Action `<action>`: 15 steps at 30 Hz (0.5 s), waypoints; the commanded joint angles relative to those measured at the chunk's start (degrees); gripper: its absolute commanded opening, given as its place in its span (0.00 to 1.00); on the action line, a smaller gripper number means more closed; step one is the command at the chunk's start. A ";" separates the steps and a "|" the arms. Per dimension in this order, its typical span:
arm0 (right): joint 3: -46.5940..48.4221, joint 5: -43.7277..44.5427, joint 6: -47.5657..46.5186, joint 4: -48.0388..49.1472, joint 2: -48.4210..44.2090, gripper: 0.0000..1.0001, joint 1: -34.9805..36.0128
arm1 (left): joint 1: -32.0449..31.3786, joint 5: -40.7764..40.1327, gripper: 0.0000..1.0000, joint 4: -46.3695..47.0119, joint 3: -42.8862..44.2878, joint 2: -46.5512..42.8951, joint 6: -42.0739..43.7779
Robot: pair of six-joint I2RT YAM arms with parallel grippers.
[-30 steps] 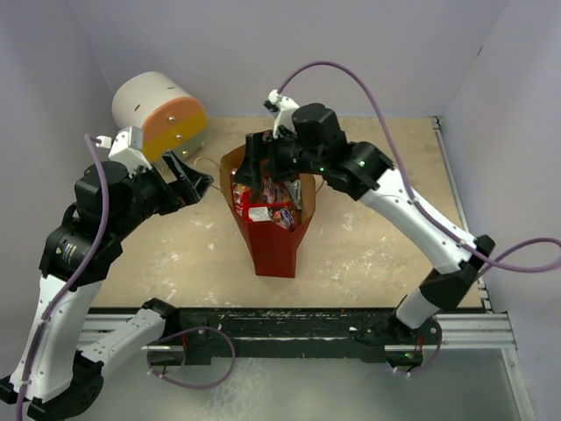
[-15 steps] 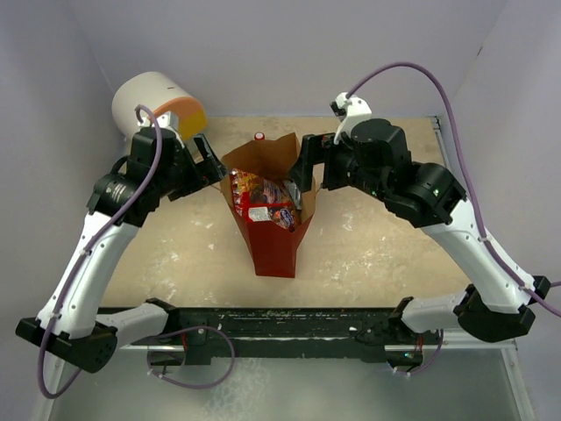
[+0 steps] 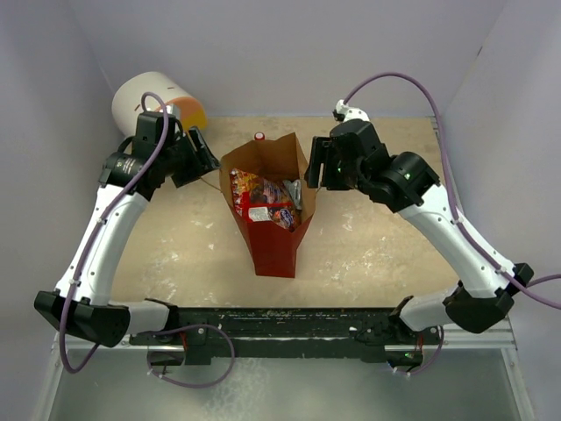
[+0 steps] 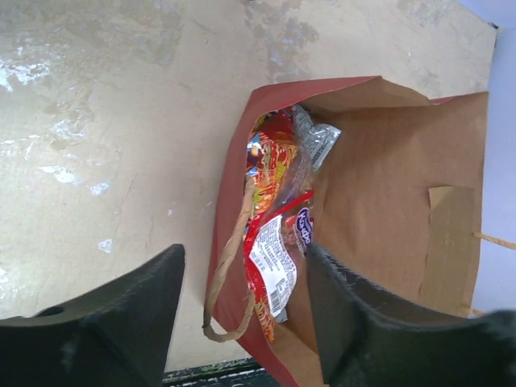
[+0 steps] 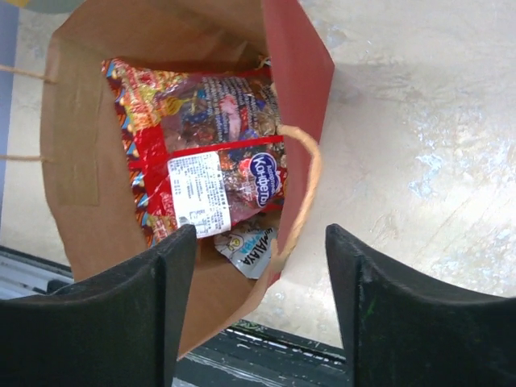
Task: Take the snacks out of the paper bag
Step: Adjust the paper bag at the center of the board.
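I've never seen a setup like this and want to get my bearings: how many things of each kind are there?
Paper bag: 1
Big red snack bag: 1
Small packets in view: 2, silver packet, blue-lettered packet
White cylinder: 1
Small red knob: 1
Robot hands: 2, left hand, right hand
Total: 8

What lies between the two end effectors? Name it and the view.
The open paper bag, holding the red chip bag, lies between the left end effector and the right end effector; the top external view shows it.
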 commanded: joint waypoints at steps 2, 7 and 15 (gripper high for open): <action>-2.85 -5.15 2.00 2.85 -1.54 0.59 -5.75 | 0.75 1.45 0.56 3.97 0.55 1.00 2.83; -3.28 -10.03 -1.20 6.26 -0.56 0.44 -7.12 | 1.40 0.76 0.26 2.97 3.80 1.90 4.54; 2.31 -18.10 -8.29 11.67 2.76 0.00 -7.03 | 3.05 -2.10 0.00 0.87 12.95 3.11 6.43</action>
